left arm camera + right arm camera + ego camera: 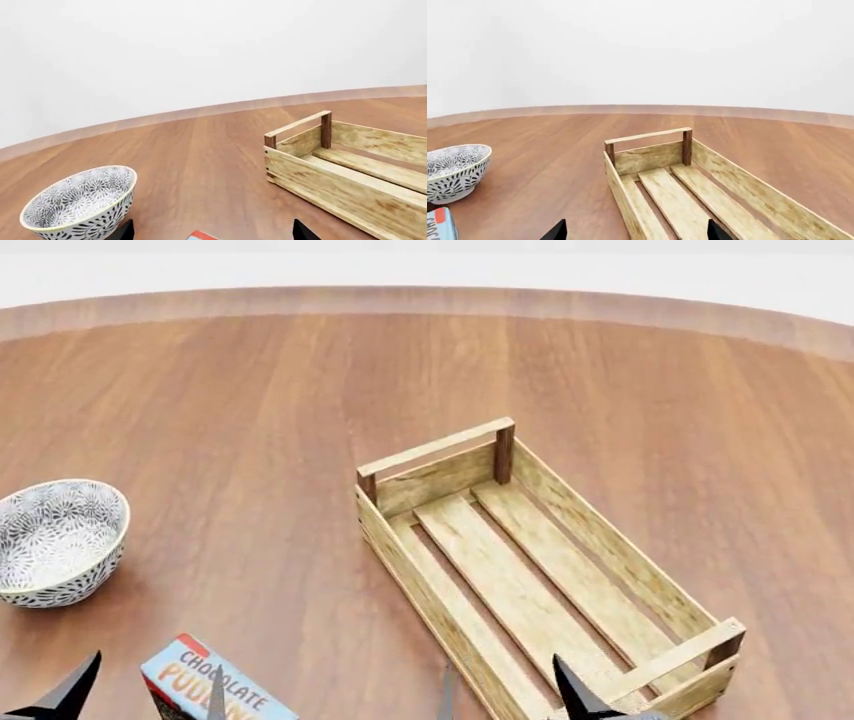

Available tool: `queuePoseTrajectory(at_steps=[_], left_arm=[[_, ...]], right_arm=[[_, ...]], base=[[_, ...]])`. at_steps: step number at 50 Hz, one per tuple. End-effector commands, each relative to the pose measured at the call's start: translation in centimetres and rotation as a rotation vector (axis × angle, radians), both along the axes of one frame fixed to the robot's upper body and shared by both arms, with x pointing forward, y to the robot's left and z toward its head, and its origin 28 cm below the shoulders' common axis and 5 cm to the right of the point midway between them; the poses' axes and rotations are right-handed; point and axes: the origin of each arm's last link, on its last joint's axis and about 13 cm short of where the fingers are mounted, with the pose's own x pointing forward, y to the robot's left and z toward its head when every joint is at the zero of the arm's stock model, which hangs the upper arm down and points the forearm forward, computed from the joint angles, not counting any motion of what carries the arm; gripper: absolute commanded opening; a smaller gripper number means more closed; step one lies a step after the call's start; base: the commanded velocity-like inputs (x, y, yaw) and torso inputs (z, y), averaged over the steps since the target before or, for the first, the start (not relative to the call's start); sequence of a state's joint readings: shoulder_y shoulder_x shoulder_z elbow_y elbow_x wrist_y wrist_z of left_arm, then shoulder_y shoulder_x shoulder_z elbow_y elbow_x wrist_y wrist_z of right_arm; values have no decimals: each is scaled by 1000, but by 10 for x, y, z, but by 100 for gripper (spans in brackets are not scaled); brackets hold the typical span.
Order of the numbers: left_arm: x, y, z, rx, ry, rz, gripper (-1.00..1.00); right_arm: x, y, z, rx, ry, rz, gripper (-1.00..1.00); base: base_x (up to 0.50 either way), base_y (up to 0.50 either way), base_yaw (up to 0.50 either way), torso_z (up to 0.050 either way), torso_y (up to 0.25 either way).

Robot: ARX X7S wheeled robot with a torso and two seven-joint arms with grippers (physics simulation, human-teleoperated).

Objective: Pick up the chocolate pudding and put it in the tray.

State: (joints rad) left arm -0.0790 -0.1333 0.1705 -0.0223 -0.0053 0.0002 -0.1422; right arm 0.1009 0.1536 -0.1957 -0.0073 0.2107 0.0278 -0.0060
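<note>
The chocolate pudding (203, 686) is a small carton with a light-blue top and orange lettering, lying flat at the near left of the wooden table. My left gripper (144, 698) is open, with its dark fingertips on either side of the carton's near end. In the left wrist view only a red and blue corner of the pudding (200, 235) shows between the tips of the left gripper (213, 232). The tray (400, 558), a light-wood slatted crate, lies empty at centre right. My right gripper (514, 702) is open over the tray's near left wall (620, 200), with nothing between its fingers.
A grey-white patterned bowl (56, 540) stands at the left, beyond the carton, and appears as the bowl (80, 202) in the left wrist view. The round table's far edge (427, 298) curves across the back. The tray (320, 185) lies to the carton's right.
</note>
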Motion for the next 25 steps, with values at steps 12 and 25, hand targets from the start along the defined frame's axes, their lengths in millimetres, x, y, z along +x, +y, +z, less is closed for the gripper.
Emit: queuePoseTrajectory(at_steps=[12,25], left_arm=[[-2,-4,3,3,-11,-27,100],[-8,-4,1,-3,-8,-27,100]], right_arm=[[-33,-2,-21,17,18,294,100],[-49,0,-30,-19,38,345,100]], base=[[0,0,0,0,0],[0,0,0,0,0]])
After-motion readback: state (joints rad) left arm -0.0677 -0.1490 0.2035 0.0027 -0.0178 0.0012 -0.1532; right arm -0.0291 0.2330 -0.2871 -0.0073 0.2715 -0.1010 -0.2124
